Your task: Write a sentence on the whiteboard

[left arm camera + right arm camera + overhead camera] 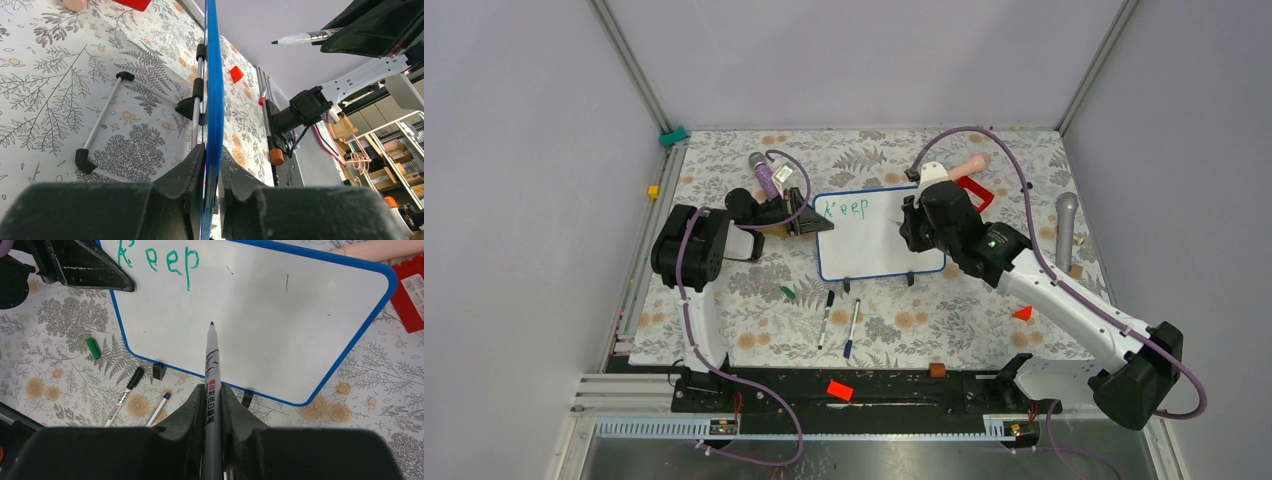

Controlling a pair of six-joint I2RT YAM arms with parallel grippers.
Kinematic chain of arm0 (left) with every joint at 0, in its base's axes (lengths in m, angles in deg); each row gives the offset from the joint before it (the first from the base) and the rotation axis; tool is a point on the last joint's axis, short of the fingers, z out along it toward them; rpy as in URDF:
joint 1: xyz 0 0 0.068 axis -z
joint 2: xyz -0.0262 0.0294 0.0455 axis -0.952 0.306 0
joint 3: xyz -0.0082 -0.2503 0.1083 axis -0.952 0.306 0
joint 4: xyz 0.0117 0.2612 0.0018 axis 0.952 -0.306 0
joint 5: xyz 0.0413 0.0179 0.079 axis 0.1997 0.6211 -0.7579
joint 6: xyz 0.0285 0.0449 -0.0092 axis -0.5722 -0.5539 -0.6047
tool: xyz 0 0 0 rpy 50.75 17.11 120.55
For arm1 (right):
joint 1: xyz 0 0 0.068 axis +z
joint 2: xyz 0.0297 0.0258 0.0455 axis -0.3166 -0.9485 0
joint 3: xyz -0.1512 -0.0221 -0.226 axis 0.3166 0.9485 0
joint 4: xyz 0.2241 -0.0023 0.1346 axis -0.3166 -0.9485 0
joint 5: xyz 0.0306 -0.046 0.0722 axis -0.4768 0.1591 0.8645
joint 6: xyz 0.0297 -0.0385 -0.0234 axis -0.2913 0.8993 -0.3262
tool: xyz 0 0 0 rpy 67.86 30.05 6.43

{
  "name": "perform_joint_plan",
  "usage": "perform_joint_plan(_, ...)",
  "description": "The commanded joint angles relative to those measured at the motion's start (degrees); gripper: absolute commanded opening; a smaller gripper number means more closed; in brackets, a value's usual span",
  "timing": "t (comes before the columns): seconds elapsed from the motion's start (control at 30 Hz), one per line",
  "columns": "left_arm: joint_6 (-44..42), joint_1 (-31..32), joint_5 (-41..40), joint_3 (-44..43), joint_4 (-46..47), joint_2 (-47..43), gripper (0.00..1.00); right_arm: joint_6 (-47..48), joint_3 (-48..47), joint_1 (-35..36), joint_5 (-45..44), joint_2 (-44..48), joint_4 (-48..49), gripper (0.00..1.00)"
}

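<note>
Floral table (984,335) holds the whiteboard (879,245) bearing green "Keep" (157,260); my left fingers are pinched on its blue rim; only wrist views show my right fingers (212,392) clamping a marker (212,355), tip contact unclear.

Counted one glossy white blue-rimmed whiteboard (879,245) with four green handwritten letters (172,263). Three pens: one held white-barrelled marker (212,370), one black-capped marker (125,395) and one blue-capped marker (159,407) left of it. One small green cap (93,348). Two microphones: purple microphone (764,175), grey microphone (1066,220).
</note>
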Motion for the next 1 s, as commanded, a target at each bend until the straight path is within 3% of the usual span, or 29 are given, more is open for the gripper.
perform_joint_plan(0.0, -0.3, 0.7, 1.5, -1.5, 2.4, -1.1, 0.15, -0.3, -3.2, -0.1, 0.9, -1.7, 2.1, 0.00)
perform_joint_plan(0.97, -0.6, 0.9, 1.3, -1.4, 2.5, -1.2, 0.15, 4.3, -3.9, -0.2, 0.3, -3.8, 4.6, 0.00)
